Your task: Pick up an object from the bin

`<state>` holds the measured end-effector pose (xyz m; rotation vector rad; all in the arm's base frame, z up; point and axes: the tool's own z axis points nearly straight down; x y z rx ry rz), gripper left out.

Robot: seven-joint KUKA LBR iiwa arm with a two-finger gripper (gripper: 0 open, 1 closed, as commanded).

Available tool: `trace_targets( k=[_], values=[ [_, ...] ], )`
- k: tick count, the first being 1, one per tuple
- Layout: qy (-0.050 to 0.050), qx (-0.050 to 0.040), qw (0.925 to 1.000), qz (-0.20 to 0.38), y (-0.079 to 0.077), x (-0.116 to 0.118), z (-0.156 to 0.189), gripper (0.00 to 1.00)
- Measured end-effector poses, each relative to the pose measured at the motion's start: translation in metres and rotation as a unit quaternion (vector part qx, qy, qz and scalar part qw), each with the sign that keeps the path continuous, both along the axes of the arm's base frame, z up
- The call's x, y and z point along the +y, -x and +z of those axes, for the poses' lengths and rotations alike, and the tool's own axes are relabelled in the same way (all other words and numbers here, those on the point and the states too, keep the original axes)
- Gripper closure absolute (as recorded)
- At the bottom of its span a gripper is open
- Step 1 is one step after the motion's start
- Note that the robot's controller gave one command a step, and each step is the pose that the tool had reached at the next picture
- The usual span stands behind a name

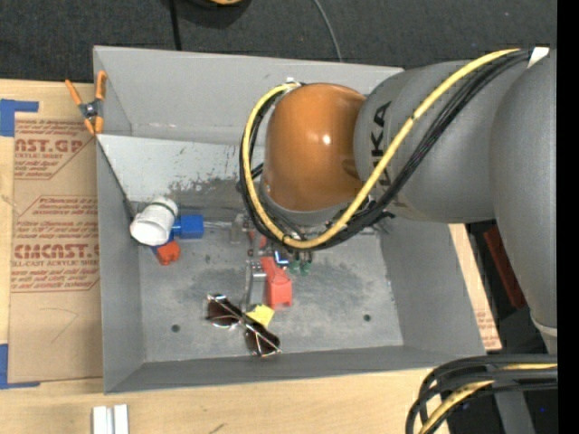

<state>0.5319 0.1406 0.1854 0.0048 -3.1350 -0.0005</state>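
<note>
1. Grey bin (122, 287) floor: a red block (280, 290) lies centrally, beside the gripper (263, 277), sunglasses (241, 318) near.
2. Gripper's opening: cannot tell.
3. Straddle the block squarely, clear of the sunglasses.

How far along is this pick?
Done: the gripper is low in the middle of the bin, beside a red block. In hand: nothing visibly gripped. Left: grasping and lifting; the sunglasses, white cylinder and blue piece lie on the floor.
</note>
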Motion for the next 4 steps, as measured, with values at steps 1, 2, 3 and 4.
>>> trace_targets(
  k=[1,2,3,4],
  values=[
    [-0.001,-0.0036,1.0000,-0.001,-0.001,-0.001,0.005,0.00],
    [-0.002,-0.0048,1.0000,-0.006,0.003,-0.020,-0.032,0.00],
    [0.000,-0.0001,0.9963,-0.086,0.006,-0.032,-0.054,0.00],
    [-0.001,-0.0041,0.9916,-0.130,0.007,-0.039,-0.082,0.00]
  ],
)
